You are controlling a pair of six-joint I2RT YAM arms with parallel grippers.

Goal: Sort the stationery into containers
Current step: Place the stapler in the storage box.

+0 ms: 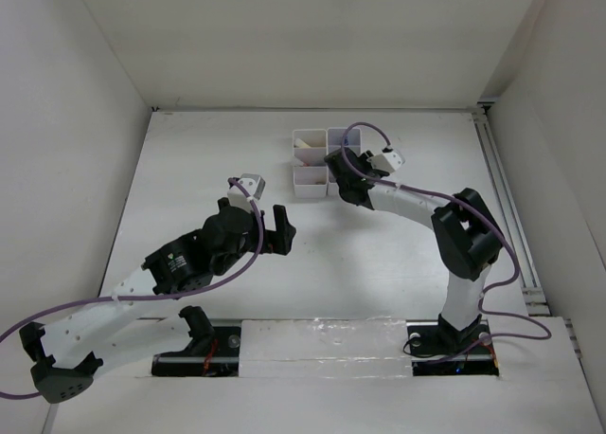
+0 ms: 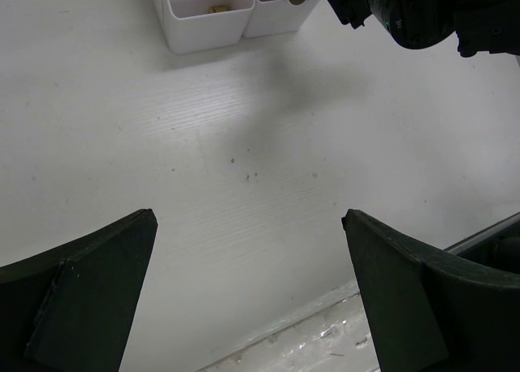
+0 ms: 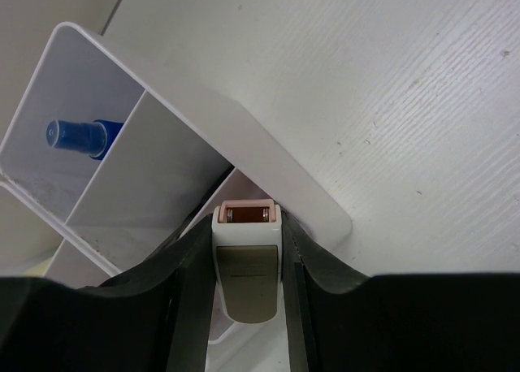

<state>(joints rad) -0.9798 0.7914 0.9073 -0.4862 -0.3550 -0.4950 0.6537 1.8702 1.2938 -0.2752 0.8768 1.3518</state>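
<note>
Grip: right jaws pinch small beige pink-tipped bar (image 3: pixel 248 279), probably light, stiff, over white plastic compartments (image 3: pixel 286 177) at twelve o'clock; left jaws spread.

You're working on a white ribbed table (image 1: pixel 208 159) boxed in by plain white walls (image 1: pixel 312 36); lighting looks even, perhaps overhead.

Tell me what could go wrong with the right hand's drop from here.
The beige bar sits clamped in the right hand, close to a wall of the organizer. Released here, it might catch the rim and tip out. The fingers also look tight against that wall, so pulling away could nudge the organizer.
</note>
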